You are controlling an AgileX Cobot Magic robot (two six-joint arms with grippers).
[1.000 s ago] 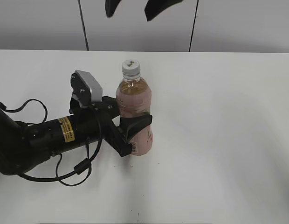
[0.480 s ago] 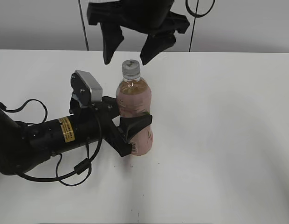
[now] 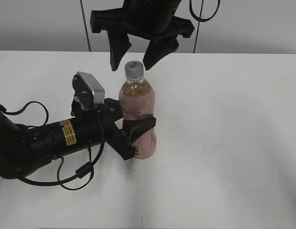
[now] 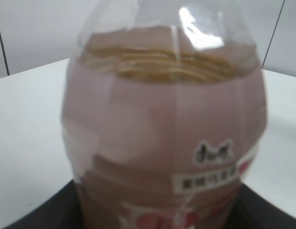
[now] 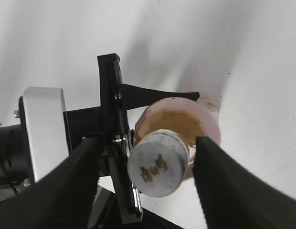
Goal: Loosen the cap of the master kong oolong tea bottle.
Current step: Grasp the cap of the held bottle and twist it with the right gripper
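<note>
The master kong oolong tea bottle (image 3: 137, 119) stands upright on the white table, amber tea showing above its pale pink label. It fills the left wrist view (image 4: 162, 124). My left gripper (image 3: 138, 136) is shut on the bottle's lower body from the left. The white-grey cap (image 3: 133, 70) sits on the bottle's neck. My right gripper (image 3: 133, 57) hangs open just above the cap, one finger on each side, not touching it. In the right wrist view the cap (image 5: 158, 163) with its dark mark lies between the open black fingers (image 5: 71, 186).
The white table (image 3: 234, 133) spreads to the right and front of the bottle. The left arm and its cables (image 3: 43, 143) lie across the table's left part. A grey wall stands behind the table's far edge.
My right gripper has come down from the top of the view to just above the cap, fingers open around it. The left gripper and the bottle have not moved.
</note>
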